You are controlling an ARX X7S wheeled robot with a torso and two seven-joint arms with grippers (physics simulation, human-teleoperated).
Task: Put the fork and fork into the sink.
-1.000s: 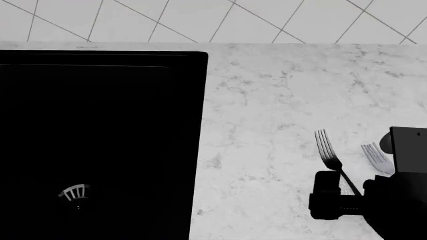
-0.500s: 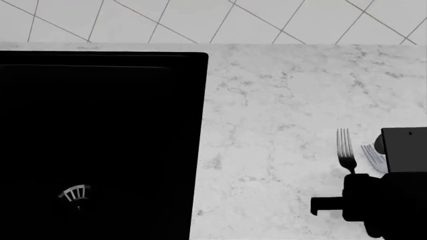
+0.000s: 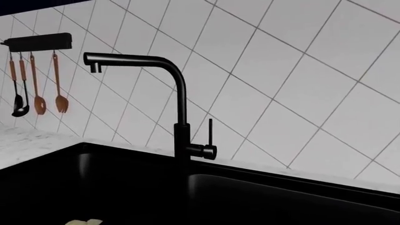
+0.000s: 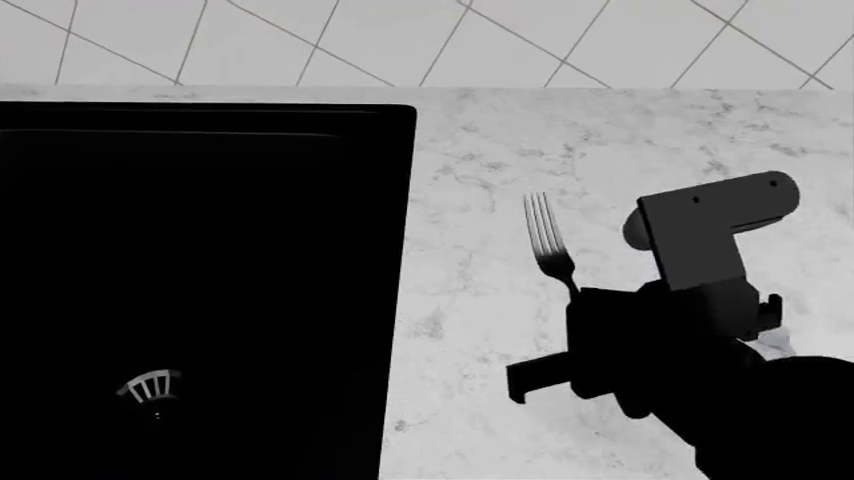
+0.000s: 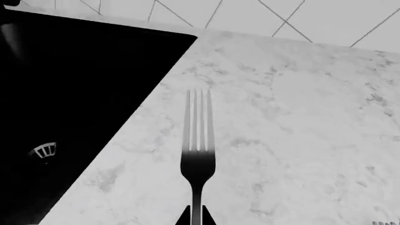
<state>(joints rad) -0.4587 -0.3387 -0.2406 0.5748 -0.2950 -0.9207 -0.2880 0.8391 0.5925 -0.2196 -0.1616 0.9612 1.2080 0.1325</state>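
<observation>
The right tool [image 4: 577, 300] is clamped on the long dark metal fork [image 4: 545, 237], tines pointing away; the matte black rectangular sink [image 4: 200, 280] lies leftward.

A: The fork [image 5: 197, 140] reads as smooth metal, dark at the neck and fading to a paler sheen along the tines.

B: And the sink [image 4: 200, 290]?

A: Matt black, flat and without reflections, with a small silvery drain grate [image 4: 150, 385] that looks like metal.

B: The countertop [image 4: 601, 150] looks like polished white stone with grey veining.

A: The wall tiles [image 3: 300, 70] are smooth, pale and faintly glossy. The faucet [image 3: 178, 112] is a satin black, likely metal.

B: The right gripper [image 4: 587, 300] has a dull, dark finish like matt plastic. The hanging utensils [image 3: 39, 84] look like warm brown wood.
</observation>
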